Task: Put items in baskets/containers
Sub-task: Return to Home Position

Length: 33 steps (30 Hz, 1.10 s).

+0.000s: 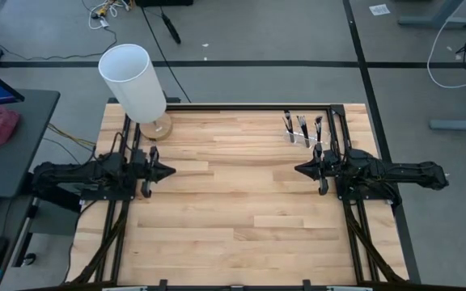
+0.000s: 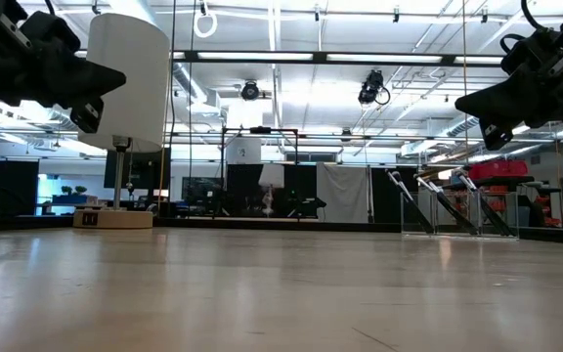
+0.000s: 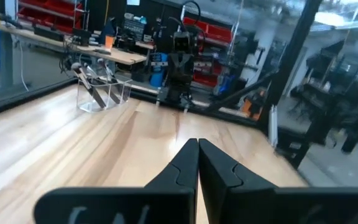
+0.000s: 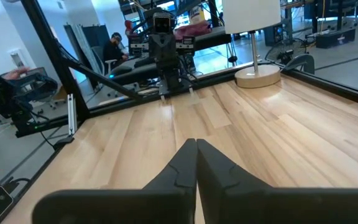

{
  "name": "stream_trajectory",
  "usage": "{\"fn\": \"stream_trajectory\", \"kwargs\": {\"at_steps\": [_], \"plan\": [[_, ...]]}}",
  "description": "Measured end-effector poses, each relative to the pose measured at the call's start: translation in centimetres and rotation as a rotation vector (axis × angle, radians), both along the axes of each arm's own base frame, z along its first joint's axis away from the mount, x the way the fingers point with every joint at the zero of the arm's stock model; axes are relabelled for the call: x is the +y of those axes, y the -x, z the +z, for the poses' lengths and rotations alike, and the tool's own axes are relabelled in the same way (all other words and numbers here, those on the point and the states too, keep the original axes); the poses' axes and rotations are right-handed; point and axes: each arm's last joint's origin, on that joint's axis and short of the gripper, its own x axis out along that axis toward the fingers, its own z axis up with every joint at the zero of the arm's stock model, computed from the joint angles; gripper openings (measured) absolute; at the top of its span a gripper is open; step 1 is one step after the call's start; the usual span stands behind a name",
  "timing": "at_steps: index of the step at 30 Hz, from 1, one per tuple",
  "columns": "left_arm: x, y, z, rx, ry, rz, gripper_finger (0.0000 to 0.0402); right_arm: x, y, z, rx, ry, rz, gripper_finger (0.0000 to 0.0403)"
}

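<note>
A small clear plastic holder (image 1: 302,136) stands on its base near the table's far right corner. Several dark-handled makeup brushes (image 1: 301,125) stand tilted in it, leaning on its walls; it also shows in the low view (image 2: 457,210) and the left wrist view (image 3: 101,92). My left gripper (image 1: 171,170) hovers shut at the table's left side, well above the wood (image 3: 197,152). My right gripper (image 1: 298,169) hovers shut at the right side, just near of the holder (image 4: 196,152). Neither touches anything.
A tall white cylinder on a round wooden base (image 1: 136,82) stands at the far left corner. A black frame (image 1: 354,105) edges the table. The wooden table (image 1: 241,202) lies bare between the two arms. A person sits in the room beyond (image 4: 114,43).
</note>
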Motion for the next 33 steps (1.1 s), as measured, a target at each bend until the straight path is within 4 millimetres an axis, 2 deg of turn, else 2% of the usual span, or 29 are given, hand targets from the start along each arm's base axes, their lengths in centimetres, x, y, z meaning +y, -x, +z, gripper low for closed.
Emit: {"fn": "stream_trajectory", "kwargs": {"at_steps": [4,30,33], "plan": [[0.0,-0.02,0.1,-0.011,0.044,-0.002,0.0014,0.0,0.0,0.0,0.0,0.0,0.0,0.0013],[0.0,-0.01,0.22,-0.023,0.04,-0.002,0.0014,0.14,0.04,0.05,-0.007,-0.007,0.011,0.0013],[0.0,-0.01,0.22,-0.024,0.04,-0.001,0.0014,0.49,0.54,0.65,-0.083,0.144,0.05,0.0013]]}}
